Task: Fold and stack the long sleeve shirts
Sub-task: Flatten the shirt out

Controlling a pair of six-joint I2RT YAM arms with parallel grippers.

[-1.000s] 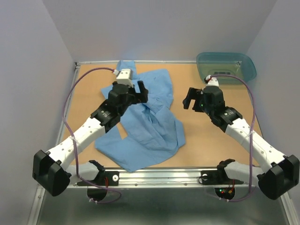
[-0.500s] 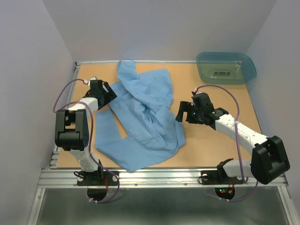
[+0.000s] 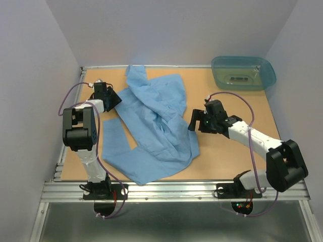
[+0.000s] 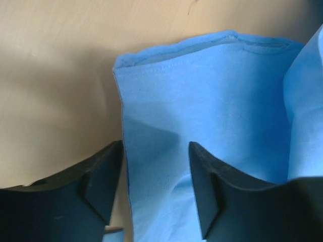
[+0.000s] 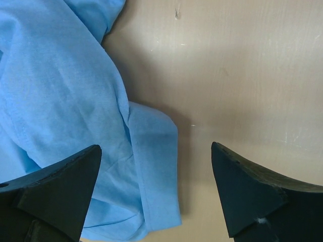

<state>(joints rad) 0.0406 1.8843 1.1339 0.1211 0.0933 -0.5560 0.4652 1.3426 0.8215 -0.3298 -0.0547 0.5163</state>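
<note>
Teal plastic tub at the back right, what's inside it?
The translucent teal plastic tub looks empty, though its tinted near wall veils part of the inside.

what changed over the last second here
The left tool swung off the middle of the shirt out to its left side and now straddles a hem there, jaws narrower but still apart. The right tool moved in to the shirt's right edge, jaws wide open. Nothing is gripped. The shirt seems to lie as it did, and the teal tub has not moved.
</note>
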